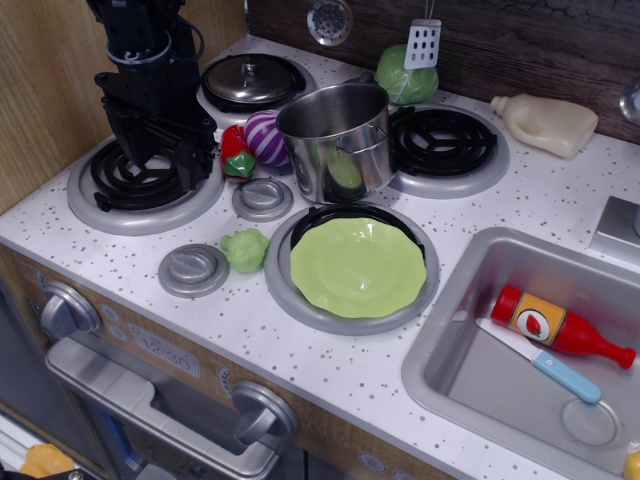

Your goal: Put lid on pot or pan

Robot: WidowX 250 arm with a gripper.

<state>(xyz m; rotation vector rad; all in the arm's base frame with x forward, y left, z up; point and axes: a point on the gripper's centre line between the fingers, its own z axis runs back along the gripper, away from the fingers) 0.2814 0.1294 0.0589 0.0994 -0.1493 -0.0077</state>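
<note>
The round shiny steel lid (pixel 250 80) with a small central knob lies flat on the back-left burner. The tall shiny steel pot (pixel 335 140) stands open in the middle of the stove, between the burners, to the right of the lid and just behind the green plate (pixel 357 265). My black gripper (pixel 165 165) hangs over the front-left burner (pixel 145 185), in front of and left of the lid, apart from it. Its fingers stand apart and hold nothing.
A purple striped vegetable (pixel 265 135) and a red pepper (pixel 235 145) lie between gripper and pot. Two grey dials (pixel 262 197) (pixel 193 270) and a small green vegetable (pixel 245 250) sit in front. A cabbage (pixel 405 72), a spatula (pixel 423 42) and a cream bottle (pixel 545 122) are behind. The sink (pixel 470 300) is at right.
</note>
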